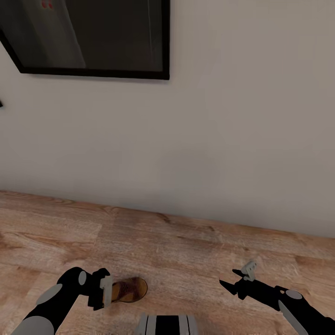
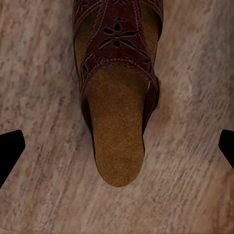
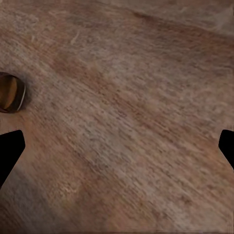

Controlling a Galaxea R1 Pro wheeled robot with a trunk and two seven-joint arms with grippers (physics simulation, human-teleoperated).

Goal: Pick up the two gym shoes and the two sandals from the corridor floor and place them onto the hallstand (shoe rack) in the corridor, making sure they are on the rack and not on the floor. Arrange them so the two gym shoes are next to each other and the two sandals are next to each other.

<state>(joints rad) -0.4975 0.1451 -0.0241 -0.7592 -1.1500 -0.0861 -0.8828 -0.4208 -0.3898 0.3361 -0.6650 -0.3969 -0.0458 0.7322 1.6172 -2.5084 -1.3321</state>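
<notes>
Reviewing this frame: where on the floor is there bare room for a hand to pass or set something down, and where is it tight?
Bare corridor floor runs between the wall and both arms, widest between the sandal and the right gripper. Planks under that open gripper are bare. It is crowded only at the left gripper, open right beside the sandal's heel.

Soft, even light fills the corridor, leaving the off-white wall (image 1: 242,116) shading darker toward the plank floor (image 1: 186,251). The black-framed picture (image 1: 93,37) above that floor carries dim reflections. Both wrist views render the floor's wood grain slightly blurred.
</notes>
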